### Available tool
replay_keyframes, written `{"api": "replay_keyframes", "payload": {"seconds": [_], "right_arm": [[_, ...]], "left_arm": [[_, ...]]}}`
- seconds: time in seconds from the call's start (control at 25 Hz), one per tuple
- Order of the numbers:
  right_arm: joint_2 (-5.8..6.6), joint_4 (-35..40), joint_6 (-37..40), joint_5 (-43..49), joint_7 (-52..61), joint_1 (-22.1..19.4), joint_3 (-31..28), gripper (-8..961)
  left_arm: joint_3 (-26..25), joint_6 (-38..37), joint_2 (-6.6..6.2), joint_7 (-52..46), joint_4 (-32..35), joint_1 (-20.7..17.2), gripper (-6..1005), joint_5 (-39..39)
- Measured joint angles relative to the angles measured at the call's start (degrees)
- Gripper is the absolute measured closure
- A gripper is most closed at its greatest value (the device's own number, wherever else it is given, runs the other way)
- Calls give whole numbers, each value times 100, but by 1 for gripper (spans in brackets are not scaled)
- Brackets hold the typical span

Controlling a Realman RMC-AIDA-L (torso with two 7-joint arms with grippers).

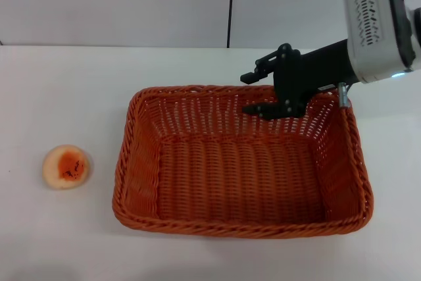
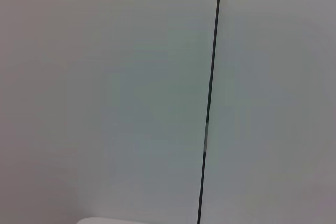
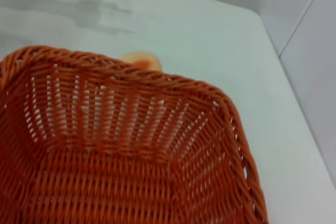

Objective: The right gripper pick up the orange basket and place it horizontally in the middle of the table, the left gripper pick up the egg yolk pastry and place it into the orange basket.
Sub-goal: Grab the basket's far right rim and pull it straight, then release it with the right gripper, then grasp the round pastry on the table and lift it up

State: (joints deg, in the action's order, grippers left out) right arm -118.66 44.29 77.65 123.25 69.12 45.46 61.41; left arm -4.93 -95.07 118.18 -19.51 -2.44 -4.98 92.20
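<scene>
Right in front, in the head view, sits the basket (image 1: 240, 179) on the table (image 1: 59, 90), long side across. The right gripper (image 1: 258, 94) hangs over its far rim, fingers apart, holding nothing. The pastry (image 1: 66, 166) lies left of the basket, well apart. It looks soft and crumbly, so hold its sides gently.

The left wrist view shows only wall; no left gripper.

The right wrist view shows the basket (image 3: 131, 145), stiff and light-looking, with the pastry (image 3: 140, 60) peeking behind its rim.

Right gripper (image 1: 258, 93) apparently parted, reaching leftward; left arm unseen.
</scene>
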Motion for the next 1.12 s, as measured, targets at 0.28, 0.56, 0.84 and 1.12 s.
{"api": "replay_keyframes", "payload": {"seconds": [0.28, 0.56, 0.84, 1.12], "right_arm": [[-18, 1194, 538, -1866, 117, -1191, -23, 452], [-28, 1220, 552, -4116, -154, -2375, -20, 451], [-30, 98, 1242, -6658, -1298, -3435, -134, 451], [-24, -903, 2282, -6934, -1434, -3753, -1034, 452]], "left_arm": [[798, 10, -24, -1714, 1018, 125, 189, -1], [1919, 142, -19, -2401, 1847, 431, 189, 6], [2526, 462, -21, -2564, 2100, 748, 189, 9], [3324, 732, -21, -2819, 2652, 1012, 189, 168]]}}
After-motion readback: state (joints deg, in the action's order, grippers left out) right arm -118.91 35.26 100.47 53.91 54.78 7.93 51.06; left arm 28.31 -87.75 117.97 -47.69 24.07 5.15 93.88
